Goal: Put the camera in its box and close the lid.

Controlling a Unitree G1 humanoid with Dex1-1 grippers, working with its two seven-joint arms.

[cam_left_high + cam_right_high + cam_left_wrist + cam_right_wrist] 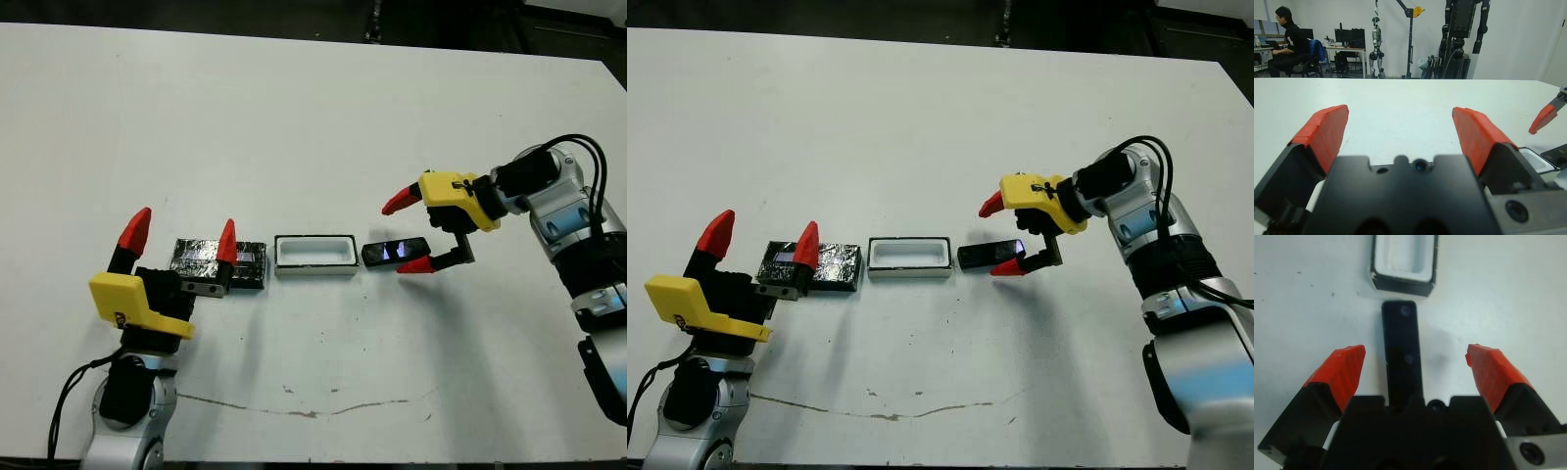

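white tabletop, three task pieces lying in one row in front of you.

your right gripper (415, 235), red-tipped fingers spread wide apart, is straddling the small glossy black oblong camera (396, 252), which is lying flat on the table just beside the right end of the shallow white-walled box (314, 255). the camera's long axis is running in line with the box's long axis, and the fingers are sitting on either long side of it, so you are looking set to close across its width. your left gripper (182, 236), fingers also apart and holding nothing, is hovering by the black foil-speckled lid (208, 260), left of the box.
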